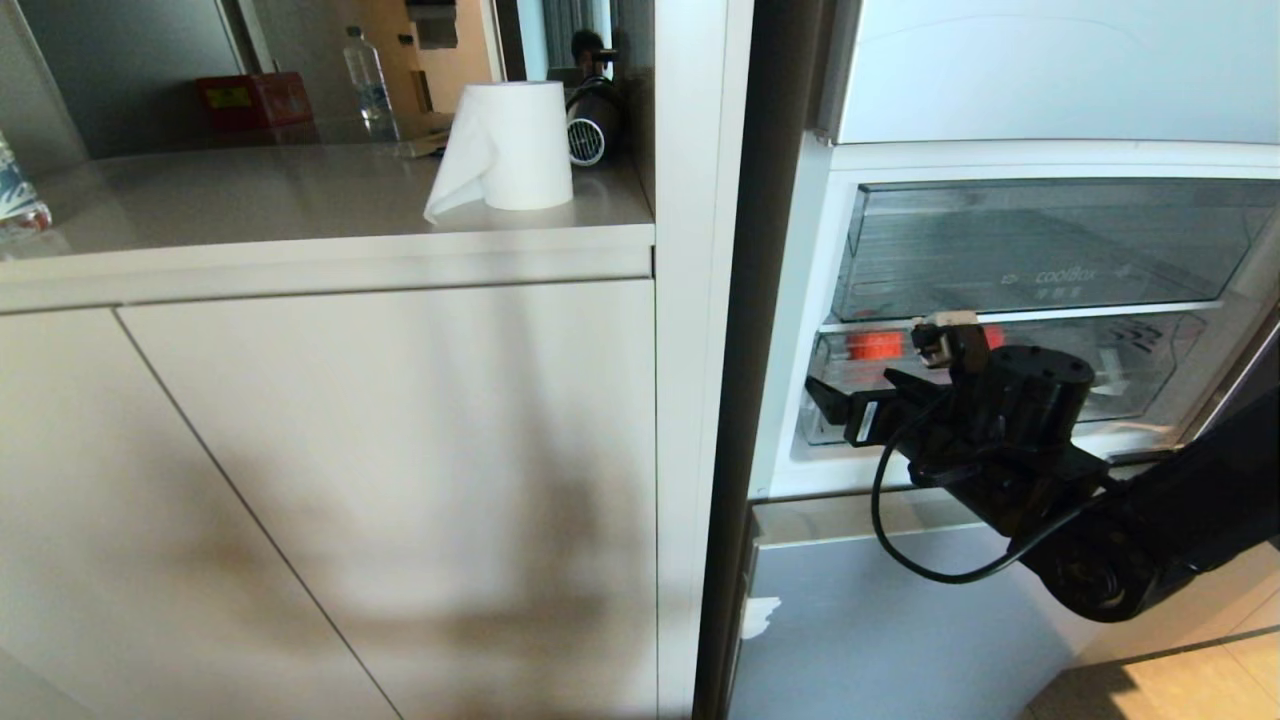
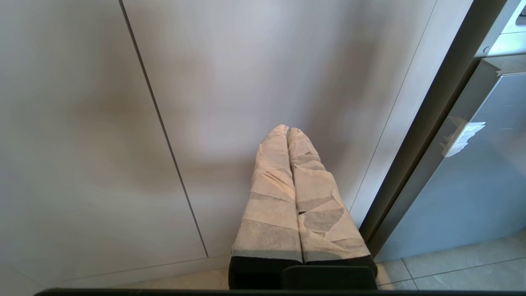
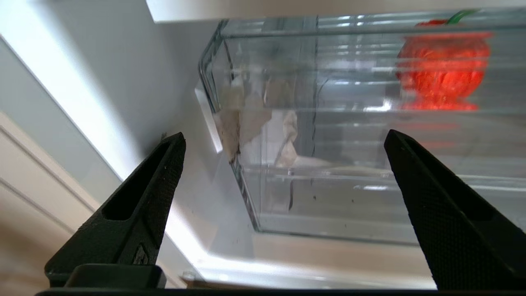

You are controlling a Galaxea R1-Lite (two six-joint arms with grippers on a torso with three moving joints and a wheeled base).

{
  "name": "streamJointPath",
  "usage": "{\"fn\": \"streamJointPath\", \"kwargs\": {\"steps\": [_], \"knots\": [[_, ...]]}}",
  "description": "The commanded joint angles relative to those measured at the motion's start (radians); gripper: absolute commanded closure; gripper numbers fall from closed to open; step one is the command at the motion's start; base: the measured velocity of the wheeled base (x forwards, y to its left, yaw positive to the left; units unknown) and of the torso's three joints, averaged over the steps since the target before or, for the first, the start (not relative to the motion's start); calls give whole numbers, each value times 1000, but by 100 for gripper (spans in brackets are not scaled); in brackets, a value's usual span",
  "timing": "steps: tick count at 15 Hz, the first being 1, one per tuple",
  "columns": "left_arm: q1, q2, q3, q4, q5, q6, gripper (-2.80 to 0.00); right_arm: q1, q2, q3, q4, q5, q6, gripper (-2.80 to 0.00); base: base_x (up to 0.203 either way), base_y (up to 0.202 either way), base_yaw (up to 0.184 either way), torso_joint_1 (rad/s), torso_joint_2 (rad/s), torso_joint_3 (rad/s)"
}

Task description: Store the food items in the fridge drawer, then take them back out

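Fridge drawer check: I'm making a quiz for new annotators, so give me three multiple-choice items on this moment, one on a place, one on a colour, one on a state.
1. Where is the orange-red fruit?
A. On the counter
B. Inside the lower clear drawer
C. Between the gripper's fingers

2. What colour is the paper roll on the counter?
A. White
B. Blue
C. Red

3. How does the right gripper stand?
A. Shut on the fruit
B. Shut and empty
C. Open, holding nothing

Answers:
1. B: the fruit shows through the drawer's transparent front wall.
2. A: the roll is plain white, with a loose end hanging.
3. C: its black fingers stand far apart in front of the drawer, with nothing between them.
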Motion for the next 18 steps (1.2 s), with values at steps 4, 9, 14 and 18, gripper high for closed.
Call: {"fn": "streamJointPath", "kwargs": {"steps": [4, 9, 14, 18], "knots": [[0, 0, 0, 0, 0, 0, 0, 10, 37, -53, -4, -2, 2, 0, 0, 0, 0, 0, 0, 0], [0, 0, 0, 0, 0, 0, 0, 64, 61, -71, -4, -4, 2, 0, 0, 0, 0, 0, 0, 0], [0, 0, 0, 0, 1, 0, 0, 100, 78, -87, -4, -25, 0, 0, 0, 0, 0, 0, 0, 0], [0, 0, 0, 0, 0, 0, 0, 102, 41, -45, -8, -51, 1, 0, 0, 0, 0, 0, 0, 0]]}}
